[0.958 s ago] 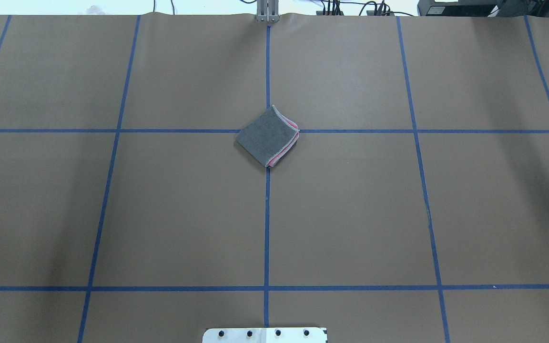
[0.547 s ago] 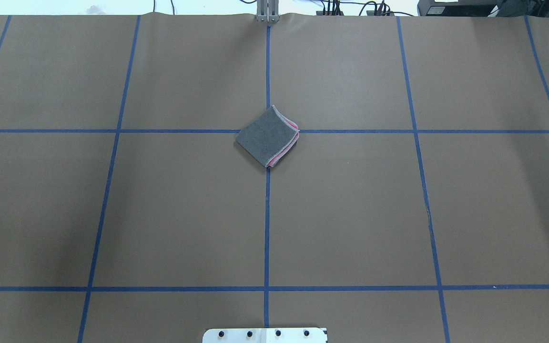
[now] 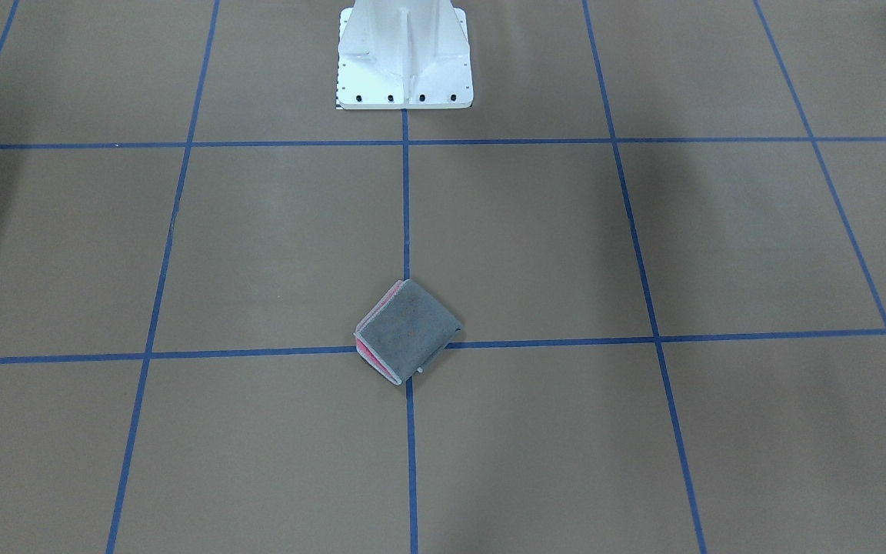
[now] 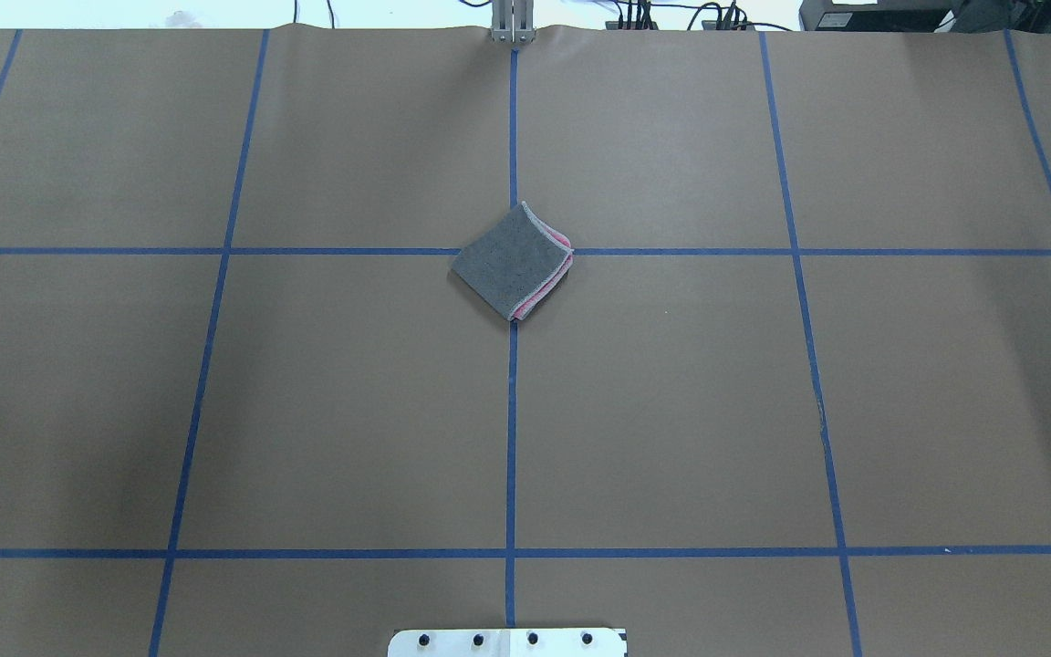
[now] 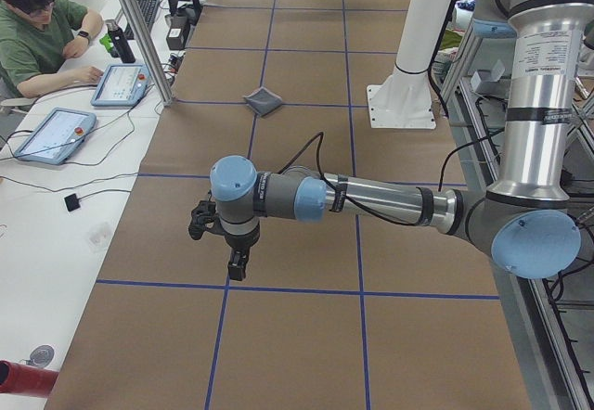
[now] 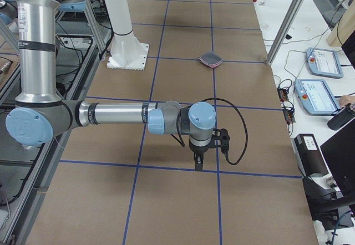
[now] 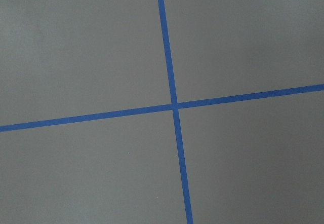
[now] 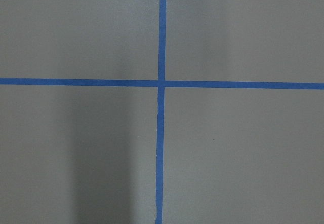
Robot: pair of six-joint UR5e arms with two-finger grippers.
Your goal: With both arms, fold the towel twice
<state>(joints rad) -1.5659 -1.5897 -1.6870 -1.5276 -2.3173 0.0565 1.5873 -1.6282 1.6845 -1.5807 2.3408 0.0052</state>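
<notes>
The towel [image 4: 512, 265] lies folded into a small square at the table's middle, on a crossing of blue tape lines. Its dark grey face is up and pink layers show at one edge. It also shows in the front view [image 3: 408, 331] and far off in the left [image 5: 264, 102] and right [image 6: 211, 59] side views. My left gripper [image 5: 238, 266] points down over the table's left end, far from the towel. My right gripper [image 6: 198, 162] points down over the right end. I cannot tell whether either is open or shut. Both wrist views show only brown table and tape.
The white pedestal base [image 3: 404, 54] stands at the robot's side of the table. An operator [image 5: 37, 30] sits at a side bench with tablets [image 5: 56, 136]. A metal post [image 6: 285, 23] stands at the far edge.
</notes>
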